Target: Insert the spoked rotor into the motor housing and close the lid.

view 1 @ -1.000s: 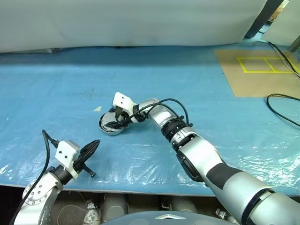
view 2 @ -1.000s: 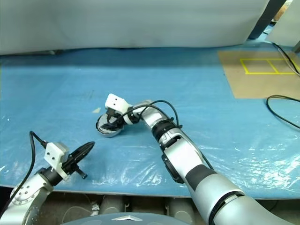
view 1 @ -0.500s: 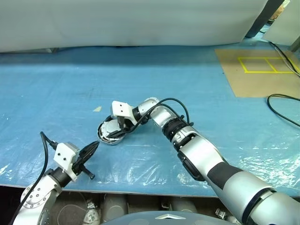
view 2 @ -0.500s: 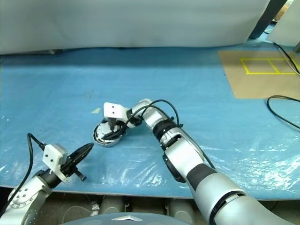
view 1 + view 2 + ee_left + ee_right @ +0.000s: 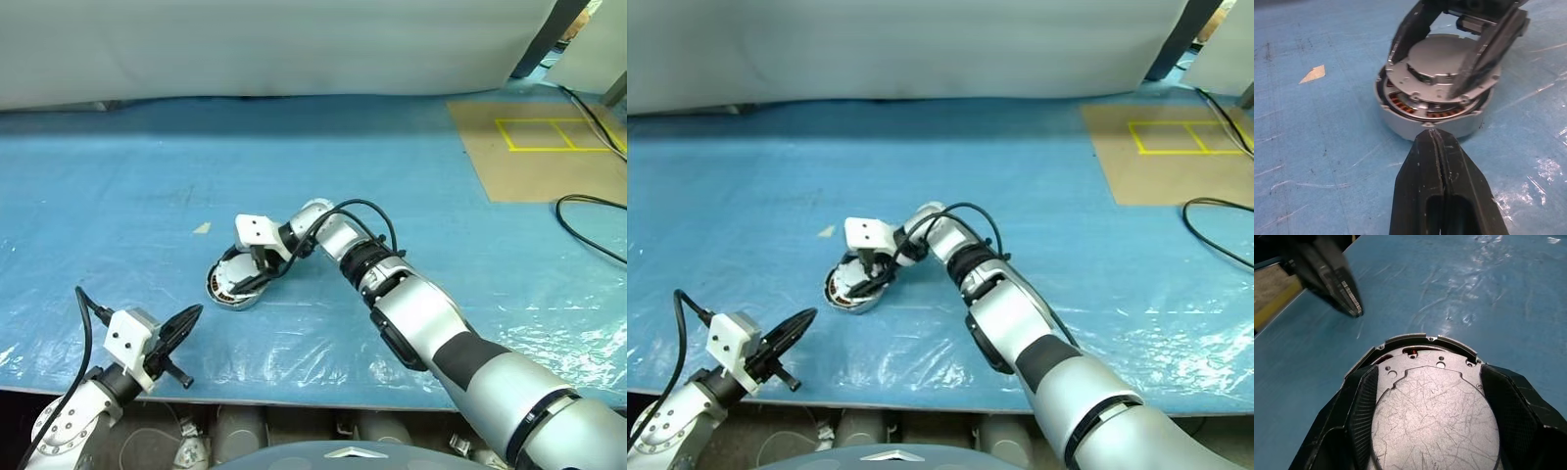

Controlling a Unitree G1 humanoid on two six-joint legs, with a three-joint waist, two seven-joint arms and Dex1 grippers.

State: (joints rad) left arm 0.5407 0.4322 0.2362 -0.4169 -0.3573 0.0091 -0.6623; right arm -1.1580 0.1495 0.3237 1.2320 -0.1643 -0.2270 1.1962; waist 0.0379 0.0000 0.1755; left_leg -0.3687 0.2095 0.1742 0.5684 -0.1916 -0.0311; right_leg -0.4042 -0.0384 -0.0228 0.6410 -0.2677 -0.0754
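The right gripper (image 5: 257,273) is clamping a round metal lid (image 5: 1442,63), seemingly tilted, over the motor housing (image 5: 1422,122); the left gripper (image 5: 186,319) is sitting shut and empty nearby.

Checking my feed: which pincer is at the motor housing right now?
The right pincer, fingers straddling the grey lid on the motor housing. The left pincer is shut, short of it.

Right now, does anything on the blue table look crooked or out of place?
Yes. The silver lid, gripped by the right gripper, sits tilted on the motor housing rather than flush: copper windings still show through a gap on one side. A small tan scrap lies loose on the sheet nearby.
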